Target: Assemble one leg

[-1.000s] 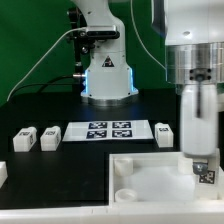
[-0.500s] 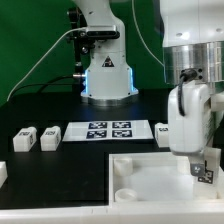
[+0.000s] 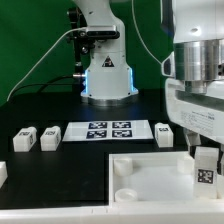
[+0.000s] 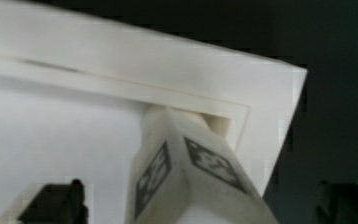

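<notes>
Worktop [image 3: 60, 112]: flat black surface carrying all loose parts.
Marker board [image 3: 108, 130]: thin white strip with several black tags, lying flat near the middle of the worktop.
Loose legs: two lie side by side on the exterior view's left of the marker board, one [image 3: 25, 138] further left than the other [image 3: 50, 137]; a third [image 3: 165, 131] lies just off the board's other end.
Tray [image 3: 150, 168]: large white piece with raised rim, nearest the camera.
Edge block [image 3: 3, 172]: white part cut off by the exterior view's left border.

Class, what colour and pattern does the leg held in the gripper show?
The leg is white, with a black-and-white square marker tag; clearest in the exterior view.
</notes>
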Robot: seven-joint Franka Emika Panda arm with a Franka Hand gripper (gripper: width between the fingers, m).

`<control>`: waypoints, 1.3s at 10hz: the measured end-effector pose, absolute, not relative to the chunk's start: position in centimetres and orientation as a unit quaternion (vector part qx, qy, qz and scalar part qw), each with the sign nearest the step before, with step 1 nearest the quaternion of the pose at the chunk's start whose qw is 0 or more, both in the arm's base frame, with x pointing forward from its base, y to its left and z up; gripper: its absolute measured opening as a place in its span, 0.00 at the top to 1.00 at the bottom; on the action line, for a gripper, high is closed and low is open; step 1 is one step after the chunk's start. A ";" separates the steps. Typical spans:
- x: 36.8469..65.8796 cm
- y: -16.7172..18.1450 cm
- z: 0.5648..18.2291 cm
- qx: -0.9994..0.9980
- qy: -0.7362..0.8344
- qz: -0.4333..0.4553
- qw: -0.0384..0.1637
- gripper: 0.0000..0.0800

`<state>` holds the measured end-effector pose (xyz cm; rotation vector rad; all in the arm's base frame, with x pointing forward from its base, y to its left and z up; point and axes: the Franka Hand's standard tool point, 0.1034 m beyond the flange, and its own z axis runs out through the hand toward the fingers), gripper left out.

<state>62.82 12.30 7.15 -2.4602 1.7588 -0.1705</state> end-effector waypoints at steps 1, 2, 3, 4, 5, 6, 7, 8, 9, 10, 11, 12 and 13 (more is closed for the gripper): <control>62.8 12.2 7.2 -0.830 0.553 -0.058 0.054 0.19; 62.9 12.1 7.2 -0.870 0.486 -0.064 0.045 0.19; 62.9 11.8 7.2 -0.905 0.417 -0.069 0.035 0.19; 62.9 11.8 7.2 -0.946 0.316 -0.071 0.013 0.19; 63.1 11.9 7.5 -0.973 0.219 -0.072 -0.006 0.19; 63.5 11.7 7.7 -0.982 0.177 -0.073 -0.008 0.19; 63.4 11.6 7.6 -0.976 0.206 -0.073 -0.008 0.20; 63.4 11.6 7.6 -0.976 0.205 -0.073 -0.008 0.20; 63.4 11.6 7.6 -0.967 0.244 -0.073 -0.003 0.41; 63.4 11.6 7.6 -0.950 0.303 -0.073 0.001 0.59; 63.4 11.5 7.6 -0.924 0.375 -0.072 0.006 0.64; 63.3 11.4 7.5 -0.900 0.429 -0.071 0.009 0.64; 63.3 11.3 7.5 -0.888 0.455 -0.070 0.010 0.64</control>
